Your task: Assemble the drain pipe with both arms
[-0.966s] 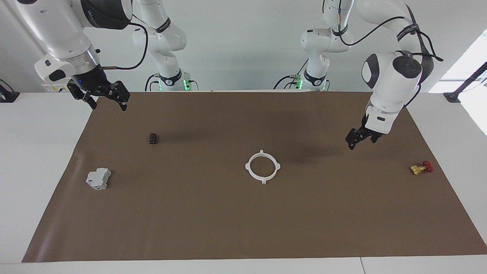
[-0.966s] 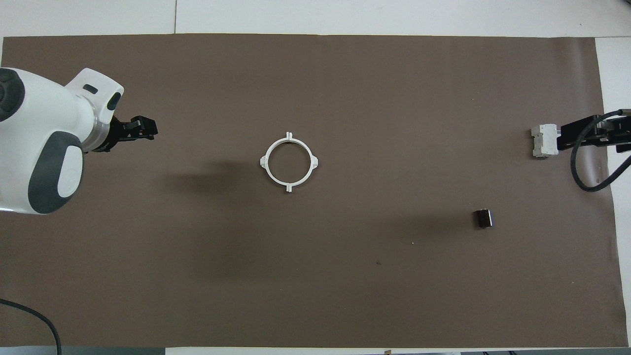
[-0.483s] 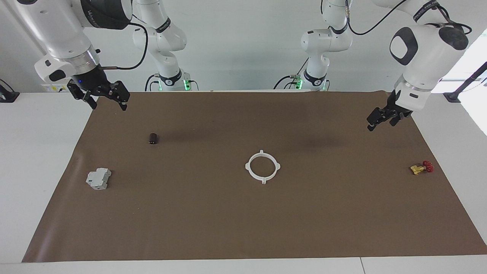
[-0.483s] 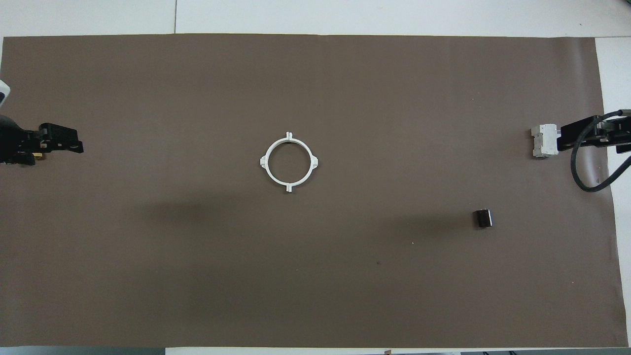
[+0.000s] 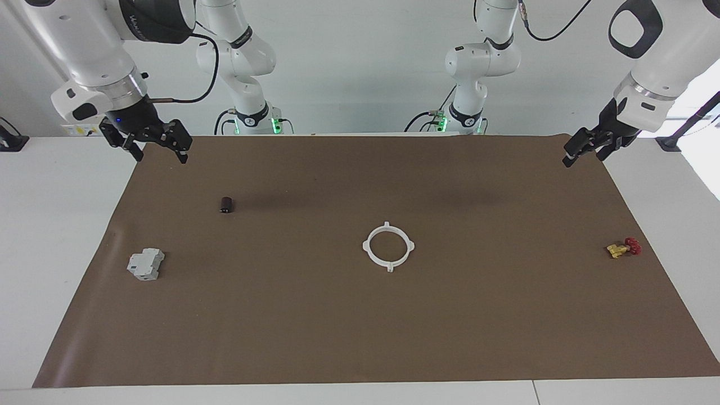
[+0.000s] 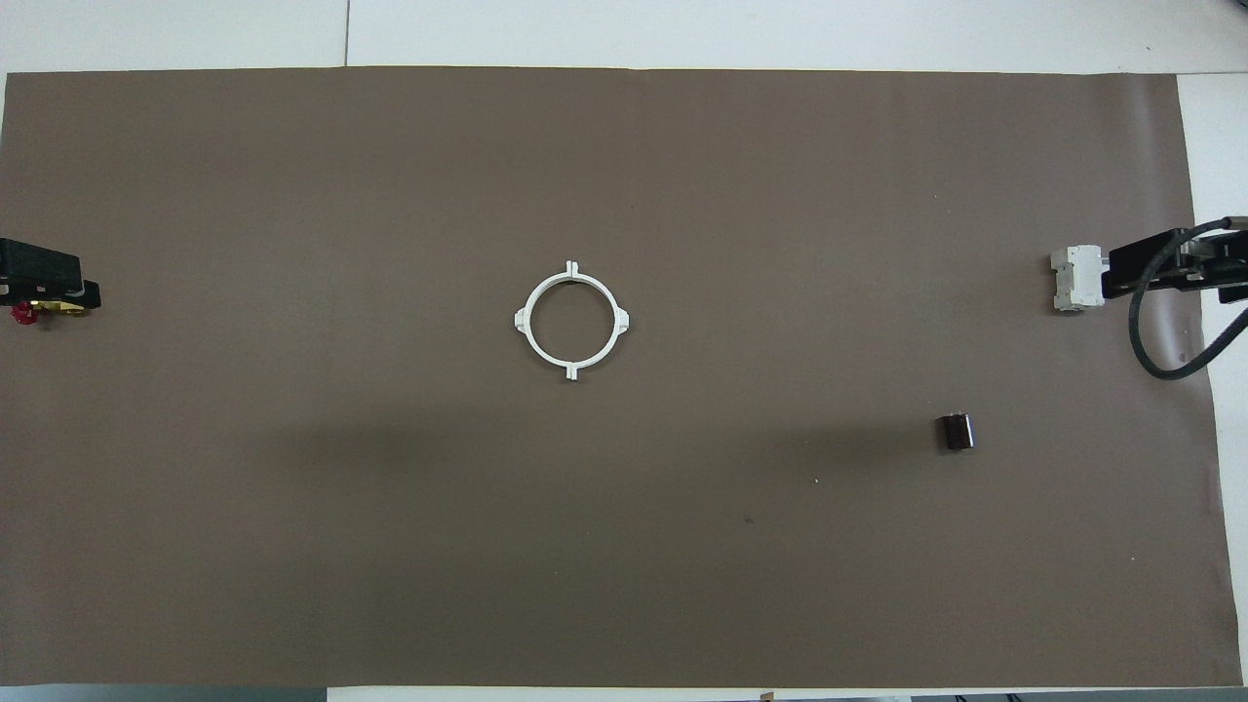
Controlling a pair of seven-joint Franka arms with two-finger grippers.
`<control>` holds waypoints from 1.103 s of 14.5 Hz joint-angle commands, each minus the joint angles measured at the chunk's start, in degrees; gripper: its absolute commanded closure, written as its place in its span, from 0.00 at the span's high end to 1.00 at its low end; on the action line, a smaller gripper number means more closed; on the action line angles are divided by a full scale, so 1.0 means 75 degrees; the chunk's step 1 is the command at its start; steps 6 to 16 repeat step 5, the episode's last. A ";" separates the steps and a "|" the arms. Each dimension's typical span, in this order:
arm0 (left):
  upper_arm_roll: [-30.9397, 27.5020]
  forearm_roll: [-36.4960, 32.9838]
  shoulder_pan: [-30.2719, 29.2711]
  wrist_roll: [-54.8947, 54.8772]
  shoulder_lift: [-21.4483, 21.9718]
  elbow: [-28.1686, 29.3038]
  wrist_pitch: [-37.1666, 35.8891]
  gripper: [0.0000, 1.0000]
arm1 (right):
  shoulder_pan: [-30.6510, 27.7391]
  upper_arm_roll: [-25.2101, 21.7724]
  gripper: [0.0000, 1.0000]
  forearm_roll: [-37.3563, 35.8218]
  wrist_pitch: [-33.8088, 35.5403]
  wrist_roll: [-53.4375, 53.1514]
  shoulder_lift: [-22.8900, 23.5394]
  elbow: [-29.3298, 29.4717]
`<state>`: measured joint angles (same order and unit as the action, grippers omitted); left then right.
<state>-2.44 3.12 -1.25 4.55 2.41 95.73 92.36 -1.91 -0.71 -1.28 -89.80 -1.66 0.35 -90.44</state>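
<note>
The drain pipe (image 5: 388, 246) lies flat on the brown mat as one closed white ring with four tabs, about mid-table; it also shows in the overhead view (image 6: 571, 319). Nothing touches it. My left gripper (image 5: 584, 152) is open and empty, raised over the mat's corner at the left arm's end; its tip shows at the overhead view's edge (image 6: 49, 278). My right gripper (image 5: 158, 147) is open and empty, raised over the mat's edge at the right arm's end, and waits there; it also shows in the overhead view (image 6: 1121, 268).
A small dark cylinder (image 5: 226, 205) and a grey boxy block (image 5: 145, 264) lie toward the right arm's end. A small yellow and red piece (image 5: 623, 247) lies toward the left arm's end. The brown mat (image 5: 360, 337) covers the table.
My left gripper has risen and drawn back to the mat's corner at its own end. The ring and the right arm have not moved.
</note>
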 commanded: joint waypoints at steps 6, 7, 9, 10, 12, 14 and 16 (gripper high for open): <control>0.0033 0.0064 0.0027 -0.0126 0.0217 0.0221 0.0037 1.00 | -0.0120 0.0024 1.00 0.0076 0.0090 0.0186 -0.0035 0.0012; 0.0033 0.0064 0.0027 -0.0126 0.0217 0.0221 0.0037 1.00 | -0.0120 0.0024 1.00 0.0076 0.0090 0.0186 -0.0035 0.0012; 0.0033 0.0064 0.0027 -0.0126 0.0217 0.0221 0.0037 1.00 | -0.0120 0.0024 1.00 0.0076 0.0090 0.0186 -0.0035 0.0012; 0.0033 0.0064 0.0027 -0.0126 0.0217 0.0221 0.0037 1.00 | -0.0120 0.0024 1.00 0.0076 0.0090 0.0186 -0.0035 0.0012; 0.0033 0.0064 0.0027 -0.0126 0.0217 0.0221 0.0037 1.00 | -0.0120 0.0024 1.00 0.0076 0.0090 0.0186 -0.0035 0.0012; 0.0033 0.0064 0.0027 -0.0126 0.0217 0.0221 0.0037 1.00 | -0.0120 0.0024 1.00 0.0076 0.0090 0.0186 -0.0035 0.0012; 0.0033 0.0064 0.0027 -0.0126 0.0217 0.0221 0.0037 1.00 | -0.0120 0.0024 1.00 0.0076 0.0090 0.0186 -0.0035 0.0012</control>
